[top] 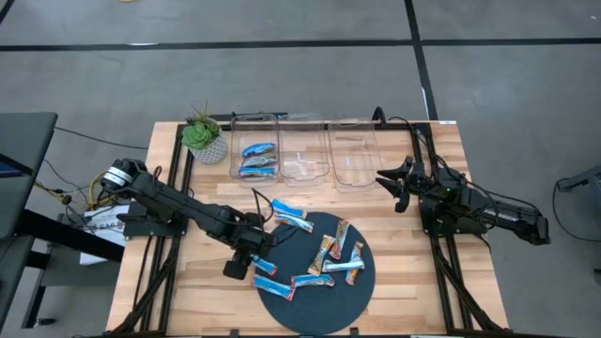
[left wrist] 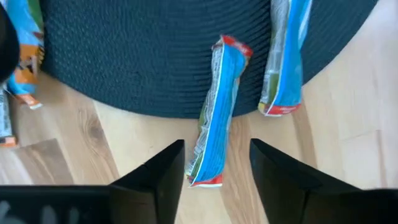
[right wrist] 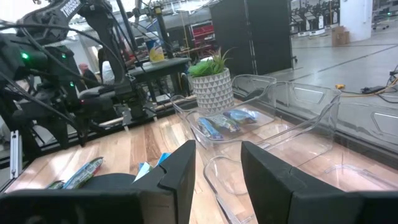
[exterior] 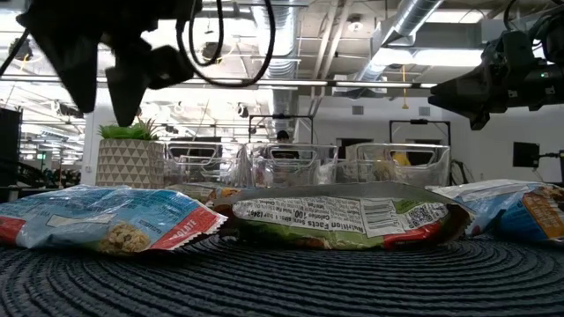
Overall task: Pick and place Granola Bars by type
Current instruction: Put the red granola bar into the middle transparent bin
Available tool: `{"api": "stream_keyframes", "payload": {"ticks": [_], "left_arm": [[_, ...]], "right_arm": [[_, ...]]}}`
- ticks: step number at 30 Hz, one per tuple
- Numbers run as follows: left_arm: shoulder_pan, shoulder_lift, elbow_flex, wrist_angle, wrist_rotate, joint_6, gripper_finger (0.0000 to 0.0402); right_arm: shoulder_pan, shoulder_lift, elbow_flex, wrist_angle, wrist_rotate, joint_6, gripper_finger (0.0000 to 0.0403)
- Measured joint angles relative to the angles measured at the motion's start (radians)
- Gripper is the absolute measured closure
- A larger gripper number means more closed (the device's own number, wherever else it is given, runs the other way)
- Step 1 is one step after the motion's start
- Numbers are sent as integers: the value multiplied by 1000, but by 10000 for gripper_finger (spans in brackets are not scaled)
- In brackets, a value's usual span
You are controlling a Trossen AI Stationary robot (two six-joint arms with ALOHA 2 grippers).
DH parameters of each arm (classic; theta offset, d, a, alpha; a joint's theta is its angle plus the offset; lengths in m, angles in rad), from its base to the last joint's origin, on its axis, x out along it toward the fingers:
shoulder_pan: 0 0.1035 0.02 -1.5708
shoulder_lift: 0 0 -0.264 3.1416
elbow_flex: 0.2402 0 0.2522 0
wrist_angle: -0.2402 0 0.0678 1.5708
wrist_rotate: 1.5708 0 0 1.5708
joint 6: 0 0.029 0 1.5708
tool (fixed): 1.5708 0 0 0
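Several foil-wrapped granola bars (top: 324, 258) lie flat on a dark round mat (top: 315, 305), mostly blue-and-white, some orange. My left gripper (left wrist: 214, 177) is open and hovers, pointing down, over the mat's left edge (top: 255, 246). Its fingers stand on either side of the end of one blue bar (left wrist: 214, 118) without touching it. That bar lies half on the mat, half on the wood, and a second blue bar (left wrist: 286, 56) lies beside it. My right gripper (top: 399, 183) is open and waits in the air near the rightmost bin; the right wrist view shows its fingers apart (right wrist: 217, 168).
Three clear bins stand in a row at the far edge: the left one (top: 255, 150) holds three blue bars (top: 258, 160), and the middle (top: 302, 150) and right (top: 352, 155) bins look empty. A potted plant (top: 205, 139) stands left of them. Bare wood (top: 404, 272) lies right of the mat.
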Motion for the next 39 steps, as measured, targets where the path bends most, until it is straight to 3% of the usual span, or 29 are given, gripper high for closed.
{"api": "stream_keyframes", "payload": {"ticks": [6,16,39], "left_arm": [[-19,0,-65,55,-1,46,190],[-27,0,-180,222,-50,29,187],[-58,132,-184,337,-47,21,187]], "right_arm": [[0,0,0,0,0,0,280],[0,0,0,0,0,0,280],[0,13,0,0,1,0,280]]}}
